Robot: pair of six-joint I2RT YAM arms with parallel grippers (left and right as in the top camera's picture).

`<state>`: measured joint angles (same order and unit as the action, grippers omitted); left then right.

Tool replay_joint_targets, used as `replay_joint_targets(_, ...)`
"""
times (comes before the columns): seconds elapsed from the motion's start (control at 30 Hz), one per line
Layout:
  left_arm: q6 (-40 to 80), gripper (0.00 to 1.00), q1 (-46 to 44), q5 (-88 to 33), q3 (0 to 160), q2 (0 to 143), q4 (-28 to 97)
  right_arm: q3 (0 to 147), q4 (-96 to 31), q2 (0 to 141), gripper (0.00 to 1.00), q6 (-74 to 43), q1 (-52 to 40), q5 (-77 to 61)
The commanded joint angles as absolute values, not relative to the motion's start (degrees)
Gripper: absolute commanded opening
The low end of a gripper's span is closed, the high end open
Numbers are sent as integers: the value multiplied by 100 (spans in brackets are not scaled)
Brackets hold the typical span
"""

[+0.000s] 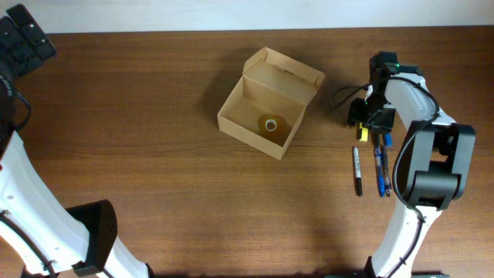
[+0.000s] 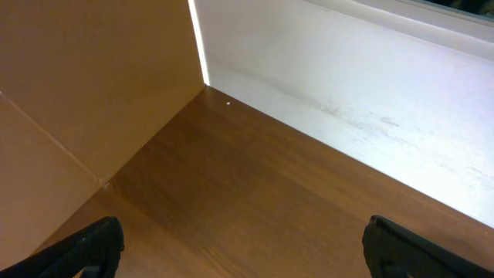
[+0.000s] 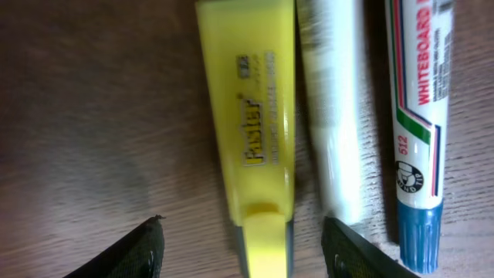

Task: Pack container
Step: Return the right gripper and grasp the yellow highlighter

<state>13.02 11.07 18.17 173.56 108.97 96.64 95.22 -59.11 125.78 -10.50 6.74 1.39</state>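
Observation:
The container (image 1: pixel 266 104), a tan cardboard box, stands open at mid-table with its flap lid raised at the back. A roll of clear tape (image 1: pixel 271 124) lies inside it. To its right, my right gripper (image 1: pixel 363 117) is low over a row of pens. In the right wrist view that gripper (image 3: pixel 241 232) is open, its jaws either side of a yellow highlighter (image 3: pixel 251 116) without touching it. A white pen (image 3: pixel 332 116) and a blue-capped whiteboard marker (image 3: pixel 417 116) lie beside the highlighter. My left gripper (image 2: pixel 243 232) is open and holds nothing, at the far left corner (image 1: pixel 27 38).
A black marker (image 1: pixel 357 170) and blue pens (image 1: pixel 380 166) lie on the wooden table nearer the front than the right gripper. In the left wrist view a white wall (image 2: pixel 347 77) borders the table's back edge, and a brown panel (image 2: pixel 93 77) stands at the left.

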Motion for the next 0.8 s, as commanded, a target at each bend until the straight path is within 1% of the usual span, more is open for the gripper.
replay_joint_targets(0.0,1251,100,1146,1776,17345,10936,9664,9557,-5940,12776,65,-725,755,-130)
replay_joint_targets(0.2,1251,100,1146,1776,17345,10936,9664,9557,-5979,12783,63,-469,753,-283)
replay_joint_targets(0.3,1251,100,1146,1776,17345,10936,9666,9557,-5999,12783,56,-467,753,-257)
replay_joint_targets(0.37,1251,100,1146,1776,17345,10936,9666,9557,-6042,12783,53,-475,753,-235)
replay_joint_targets(0.53,1251,100,1146,1776,17345,10936,9666,9557,-6145,12785,52,-537,753,-235)
replay_joint_targets(0.67,1251,100,1146,1776,17345,10936,9666,9557,-6215,12787,47,-537,753,-233)
replay_joint_targets(0.77,1251,100,1146,1776,17345,10936,9664,9557,-6239,12787,47,-537,753,-161)
